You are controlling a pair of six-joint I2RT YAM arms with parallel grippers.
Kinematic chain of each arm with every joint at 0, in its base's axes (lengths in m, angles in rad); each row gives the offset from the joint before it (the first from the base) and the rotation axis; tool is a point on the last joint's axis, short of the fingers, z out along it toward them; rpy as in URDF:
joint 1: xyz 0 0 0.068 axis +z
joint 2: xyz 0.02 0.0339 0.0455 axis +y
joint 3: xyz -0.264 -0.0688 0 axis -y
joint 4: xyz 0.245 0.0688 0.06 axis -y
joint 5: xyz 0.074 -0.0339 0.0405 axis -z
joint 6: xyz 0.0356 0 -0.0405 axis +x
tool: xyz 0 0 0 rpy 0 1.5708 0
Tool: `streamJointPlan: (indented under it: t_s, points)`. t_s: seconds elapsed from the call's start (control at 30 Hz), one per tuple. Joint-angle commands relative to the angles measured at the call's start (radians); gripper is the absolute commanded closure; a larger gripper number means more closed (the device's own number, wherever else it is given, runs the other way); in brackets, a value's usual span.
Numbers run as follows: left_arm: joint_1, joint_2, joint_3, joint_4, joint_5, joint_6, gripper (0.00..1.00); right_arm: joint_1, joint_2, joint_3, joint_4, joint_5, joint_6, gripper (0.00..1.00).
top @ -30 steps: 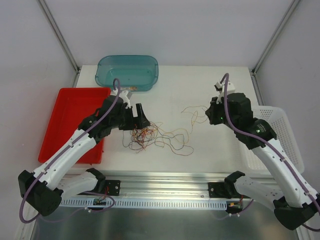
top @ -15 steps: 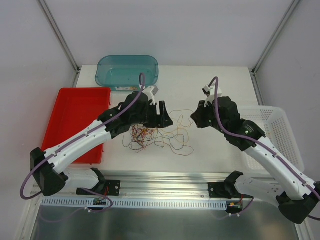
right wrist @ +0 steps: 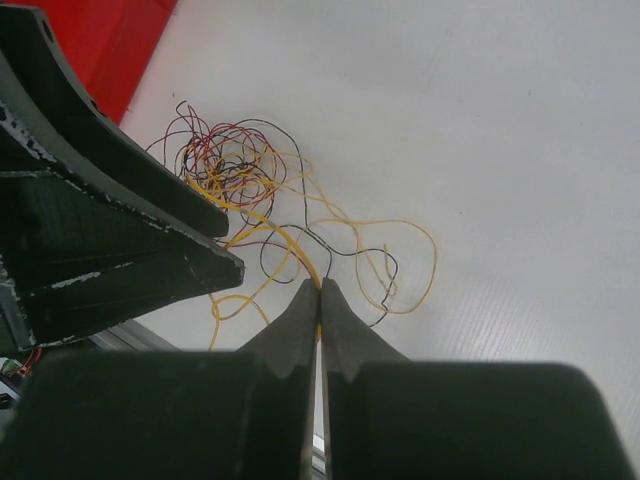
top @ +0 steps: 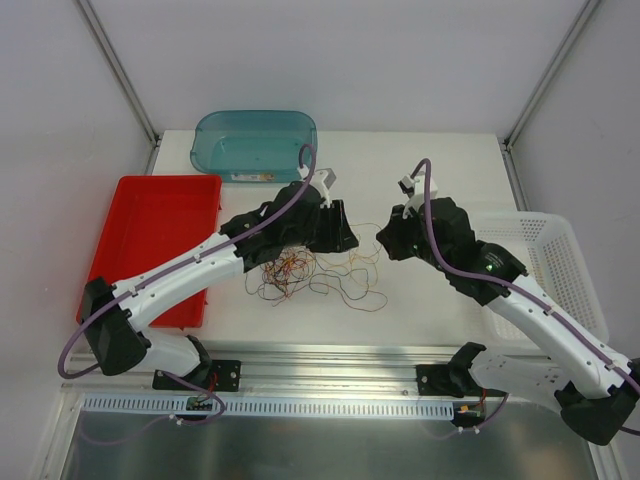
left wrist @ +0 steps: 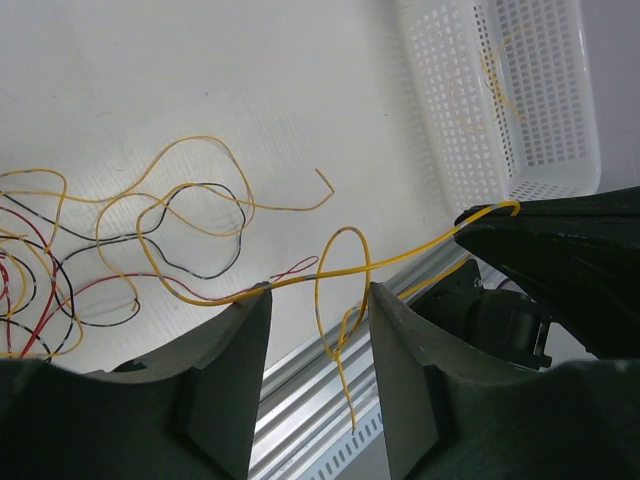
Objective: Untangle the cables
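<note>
Cables (top: 300, 272) lie in a loose red, yellow and black tangle on the white tabletop (top: 430, 170), near its front edge and between the two arms. One yellow cable (left wrist: 420, 250) leaves the heap and runs in loose curves to the right tool (right wrist: 320, 290), whose fingers are pinched closed on it. The left tool (left wrist: 320, 298) hangs just beside the right one, over the tangle's right side. Its fingers stand apart, and the yellow cable passes between them unclamped, close to one fingertip. A red tray (top: 140, 230) sits at the left, a teal tub (top: 230, 150) at the back, and a white basket (top: 585, 290) at the right.
</note>
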Motion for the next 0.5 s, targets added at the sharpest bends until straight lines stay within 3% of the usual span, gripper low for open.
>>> streamJointPlan:
  t_s: [0.0,0.23,0.3,0.47]
  points:
    - [-0.013,0.009,0.033,0.032,-0.028,-0.008,0.57,0.007,-0.013,0.0,0.049,0.02,0.012,0.99]
    - [-0.023,0.014,0.018,0.035,-0.029,-0.008,0.87,0.012,-0.019,0.001,0.04,0.035,0.002,0.99]
    - [-0.023,0.006,0.011,0.033,-0.029,0.003,1.0,0.009,-0.023,0.003,0.029,0.053,-0.006,0.99]
    - [-0.023,-0.038,-0.036,0.032,-0.1,0.061,1.0,0.009,-0.04,0.011,-0.043,0.177,-0.078,0.99]
